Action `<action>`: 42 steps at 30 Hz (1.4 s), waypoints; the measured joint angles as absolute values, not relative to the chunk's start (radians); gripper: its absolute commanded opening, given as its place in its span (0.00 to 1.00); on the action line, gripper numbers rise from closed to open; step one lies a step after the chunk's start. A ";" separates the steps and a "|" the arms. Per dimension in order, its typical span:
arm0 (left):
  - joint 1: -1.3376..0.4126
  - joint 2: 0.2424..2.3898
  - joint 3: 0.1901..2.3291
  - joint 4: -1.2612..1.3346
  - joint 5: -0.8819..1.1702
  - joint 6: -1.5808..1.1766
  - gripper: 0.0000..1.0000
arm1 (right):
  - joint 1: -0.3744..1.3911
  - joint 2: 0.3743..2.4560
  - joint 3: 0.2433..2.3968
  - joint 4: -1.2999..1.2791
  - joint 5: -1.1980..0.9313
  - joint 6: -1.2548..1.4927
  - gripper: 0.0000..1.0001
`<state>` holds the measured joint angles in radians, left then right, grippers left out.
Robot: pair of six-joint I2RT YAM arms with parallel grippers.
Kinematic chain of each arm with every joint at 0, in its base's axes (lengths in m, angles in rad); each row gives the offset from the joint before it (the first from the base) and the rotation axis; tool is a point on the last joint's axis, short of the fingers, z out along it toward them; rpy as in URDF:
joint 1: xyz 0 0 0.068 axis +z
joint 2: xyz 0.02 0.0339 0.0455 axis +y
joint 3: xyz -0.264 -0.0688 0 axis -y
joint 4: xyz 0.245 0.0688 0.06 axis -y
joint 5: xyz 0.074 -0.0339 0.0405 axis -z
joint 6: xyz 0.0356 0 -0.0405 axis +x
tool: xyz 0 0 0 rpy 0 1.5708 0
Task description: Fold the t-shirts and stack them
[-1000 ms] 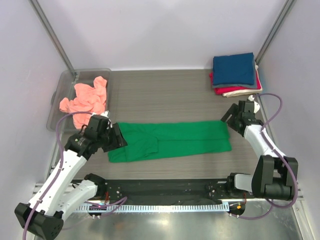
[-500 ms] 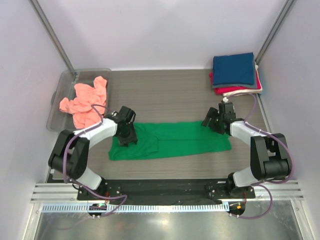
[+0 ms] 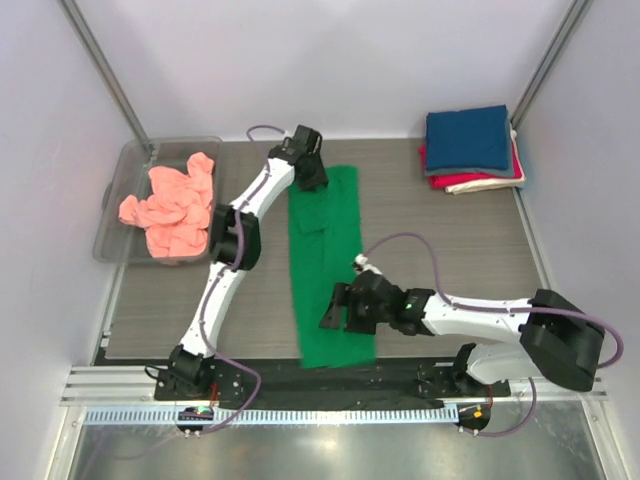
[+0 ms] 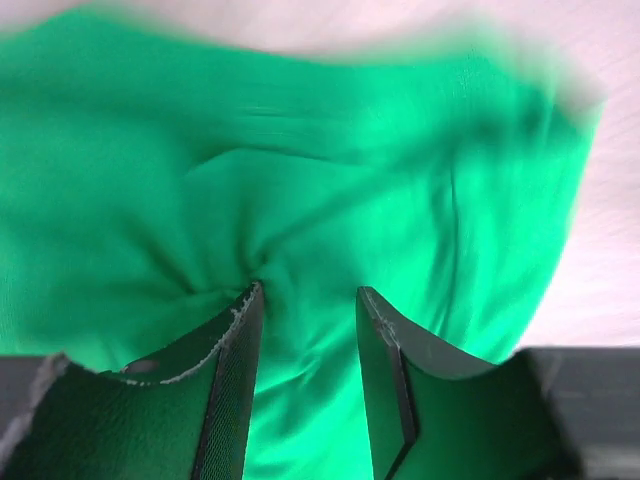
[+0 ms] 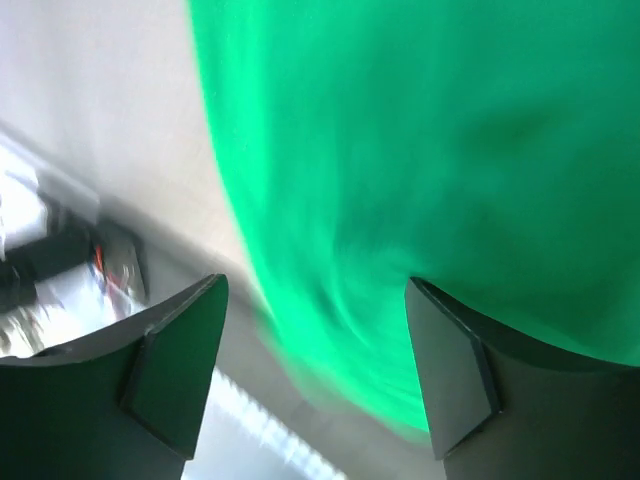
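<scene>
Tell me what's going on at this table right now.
Both arms are working the green t-shirt, laid out as a long strip running from the far side toward the bases. The left pincer is at its far end with cloth puckered inside it; whether it grips is unclear. The right pincer hangs open over the near end. A salmon-pink tee sits crumpled in the clear bin; a folded stack waits far right.

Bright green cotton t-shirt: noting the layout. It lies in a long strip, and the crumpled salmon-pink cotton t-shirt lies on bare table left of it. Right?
No: the top external view shows the salmon-pink cotton t-shirt inside the clear plastic bin, left of the bright green cotton t-shirt.
</scene>
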<state>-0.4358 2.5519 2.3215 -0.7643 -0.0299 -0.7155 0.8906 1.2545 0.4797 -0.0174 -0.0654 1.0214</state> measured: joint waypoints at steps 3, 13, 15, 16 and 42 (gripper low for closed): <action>-0.432 2.769 2.700 -0.756 0.073 -0.696 0.51 | 1.065 1.303 0.628 -0.136 -0.047 1.066 0.81; -0.415 2.303 2.279 -0.739 0.158 -0.585 0.77 | 0.931 1.237 0.964 -0.367 0.175 0.904 0.84; -0.402 2.188 2.249 -0.751 0.145 -0.570 0.77 | 0.830 1.264 0.983 -0.380 0.178 0.855 0.84; -0.392 2.106 2.205 -0.752 0.134 -0.562 0.78 | 0.778 1.291 0.996 -0.387 0.174 0.830 0.84; -0.377 0.936 0.821 -0.667 0.152 -0.649 0.75 | 0.440 2.445 2.083 -0.512 0.104 0.429 0.81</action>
<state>-0.3775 0.9360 0.8207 -0.6670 0.1520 -0.6487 0.4397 2.4454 2.0827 -0.5121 0.1043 0.4294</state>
